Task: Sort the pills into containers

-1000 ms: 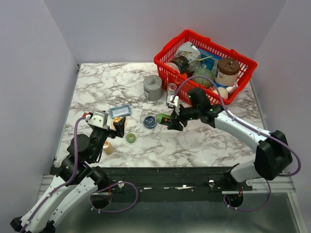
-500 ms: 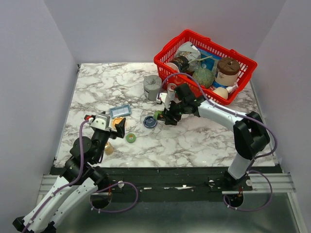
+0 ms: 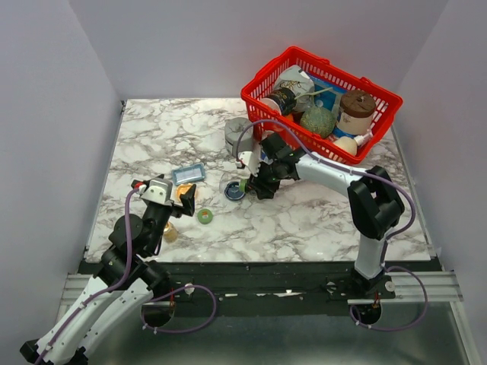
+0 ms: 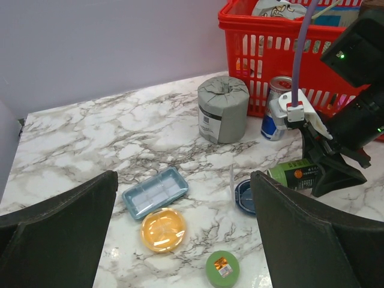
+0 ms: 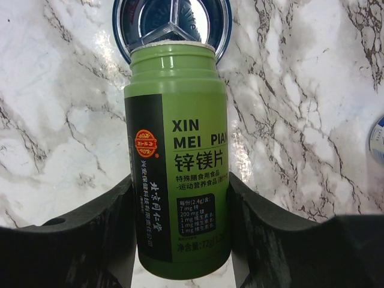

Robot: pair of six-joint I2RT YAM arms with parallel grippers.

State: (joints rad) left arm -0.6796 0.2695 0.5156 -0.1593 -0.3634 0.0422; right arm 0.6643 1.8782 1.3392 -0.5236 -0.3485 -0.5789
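The right jaws hold a green bottle (image 5: 177,156) at the blue dish (image 5: 171,21); the left jaws gape wide. Nothing sorted yet, I reckon.

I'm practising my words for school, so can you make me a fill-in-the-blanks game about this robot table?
1. The right claw is shut on a pill bottle coloured ____.
2. The left claw is ____ and holds nothing.
3. The orange dish lies nearer the ____ claw.
4. The bottle's mouth points toward the dark blue dish, nearer the ____ claw.
Missing words: green, open, left, right.
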